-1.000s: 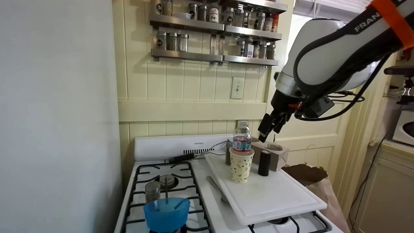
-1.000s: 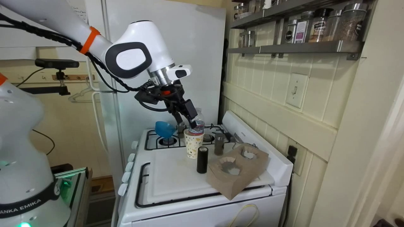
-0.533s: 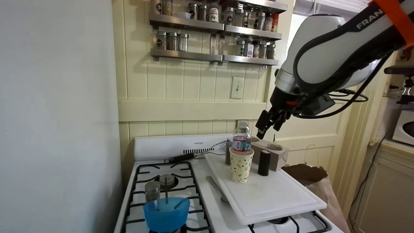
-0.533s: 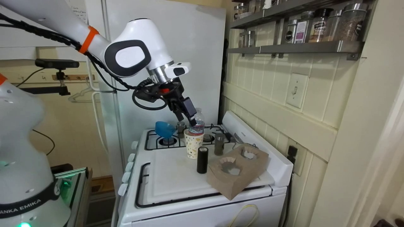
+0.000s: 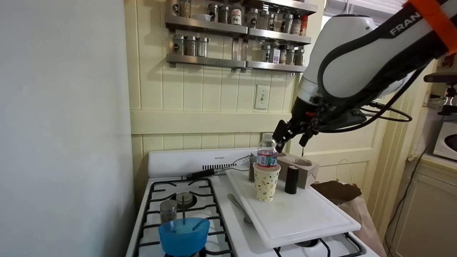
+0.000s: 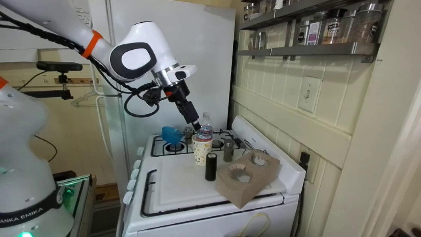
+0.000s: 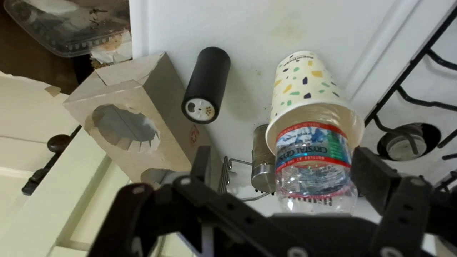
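My gripper point(image 7: 285, 166) is open, its fingers spread wide. In the wrist view a clear plastic bottle point(image 7: 314, 157) with a red, blue and green label appears between the fingers, nearer the right one point(image 7: 373, 175); contact cannot be told. The bottle point(image 5: 267, 157) stands upright in a speckled paper cup point(image 5: 267, 184) on a white cutting board point(image 5: 303, 217). In an exterior view my gripper point(image 6: 196, 125) is tilted down beside the bottle point(image 6: 206, 130), partly overlapping it. A black cylindrical shaker point(image 6: 211, 167) stands close to the cup.
A cardboard carrier point(image 6: 243, 184) with torn holes and a spice jar point(image 6: 228, 150) stand near the cup. A blue bowl point(image 5: 184, 237) and another jar point(image 5: 168, 212) are on the burner grate. A spoon point(image 5: 246, 216) lies beside the board. Wall shelves point(image 5: 207, 61) hang above.
My gripper has moved closer to the bottle and its wrist has turned, so the fingers now line up differently in both exterior views. Bottle, cup and shaker have stayed in place.
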`<state>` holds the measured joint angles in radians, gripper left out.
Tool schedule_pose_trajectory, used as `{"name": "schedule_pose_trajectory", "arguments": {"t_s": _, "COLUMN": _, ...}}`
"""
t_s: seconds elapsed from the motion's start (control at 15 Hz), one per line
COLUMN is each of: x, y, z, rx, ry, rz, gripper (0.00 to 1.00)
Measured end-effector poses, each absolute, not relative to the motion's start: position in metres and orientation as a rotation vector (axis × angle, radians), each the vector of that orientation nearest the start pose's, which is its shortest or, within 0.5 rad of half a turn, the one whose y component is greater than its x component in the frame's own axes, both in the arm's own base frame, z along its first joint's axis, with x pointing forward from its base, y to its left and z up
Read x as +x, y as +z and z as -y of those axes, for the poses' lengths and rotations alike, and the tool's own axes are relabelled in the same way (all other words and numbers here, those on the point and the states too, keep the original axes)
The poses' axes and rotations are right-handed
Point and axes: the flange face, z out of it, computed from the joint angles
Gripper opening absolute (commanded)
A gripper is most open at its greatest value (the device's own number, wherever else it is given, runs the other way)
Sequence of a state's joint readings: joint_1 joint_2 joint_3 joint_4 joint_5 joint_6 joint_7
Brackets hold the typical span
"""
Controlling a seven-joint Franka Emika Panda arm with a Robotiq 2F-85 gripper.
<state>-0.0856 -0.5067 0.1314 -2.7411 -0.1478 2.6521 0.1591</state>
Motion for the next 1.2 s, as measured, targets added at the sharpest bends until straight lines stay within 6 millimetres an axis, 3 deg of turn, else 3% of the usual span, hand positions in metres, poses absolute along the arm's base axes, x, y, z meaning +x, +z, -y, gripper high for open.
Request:
{"name": "schedule_pose_trajectory", "arguments": {"t_s": 0.47, "x": 0.388, "y": 0.414, "z": -0.046, "rx": -3.125, "ry": -0.707, "rz": -0.608, "gripper": 1.0}}
{"name": "schedule_pose_trajectory", "arguments": {"t_s": 0.73, "x": 0.379, "y": 0.415, "z": -0.059, "rx": -3.092, "ry": -0.678, "rz": -0.859, "gripper": 1.0}}
{"name": "schedule_pose_trajectory", "arguments": {"t_s": 1.2, "x": 0.359, "y": 0.417, "z": -0.082, "rx": -3.222, "ry": -0.697, "rz": -0.885, "gripper": 1.0}}
